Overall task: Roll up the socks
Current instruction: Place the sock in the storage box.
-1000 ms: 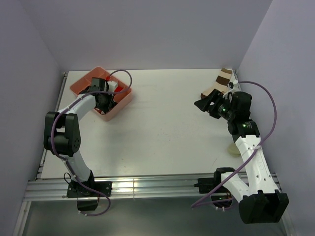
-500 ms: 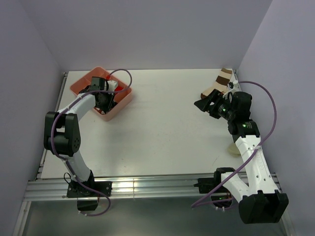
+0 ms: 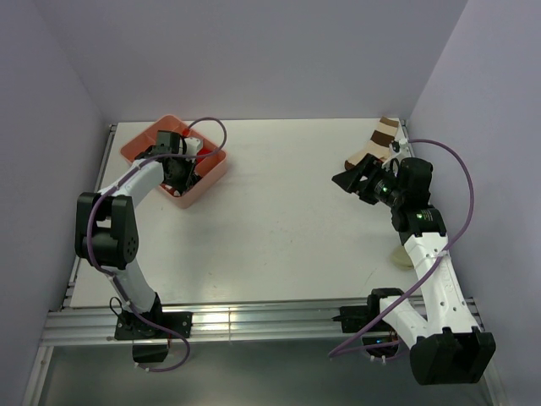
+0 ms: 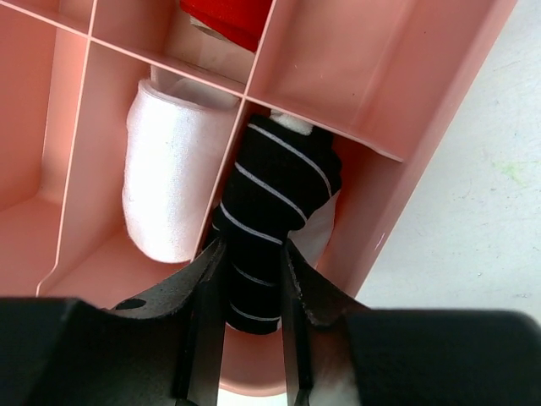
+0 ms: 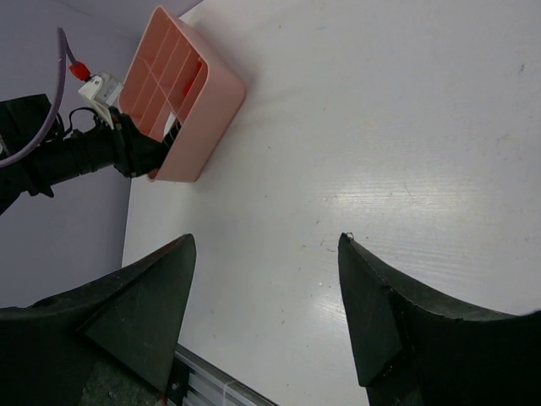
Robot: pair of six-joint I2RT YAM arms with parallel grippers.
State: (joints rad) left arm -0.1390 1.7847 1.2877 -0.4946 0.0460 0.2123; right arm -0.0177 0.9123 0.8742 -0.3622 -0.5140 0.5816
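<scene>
The left jaws are narrowed on the rolled black-and-white striped sock (image 4: 272, 216), pinching it from both sides, with its far end pushed down into a compartment of the pink tray (image 4: 406, 101) on the side facing the open desk (image 4: 482, 220). The grip sits along the roll's length, apparently so the roll cannot spring open as it is seated between the dividers. In the next compartment the white sock (image 4: 169, 169) lies rolled, and the red-ended sock (image 4: 226, 15) shows in the cell beyond, so each roll seems to get its own slot. The right jaws stand wide and empty, hovering above the desk's right side near the brown-banded sock (image 3: 380, 138), out of the way of the tray work
</scene>
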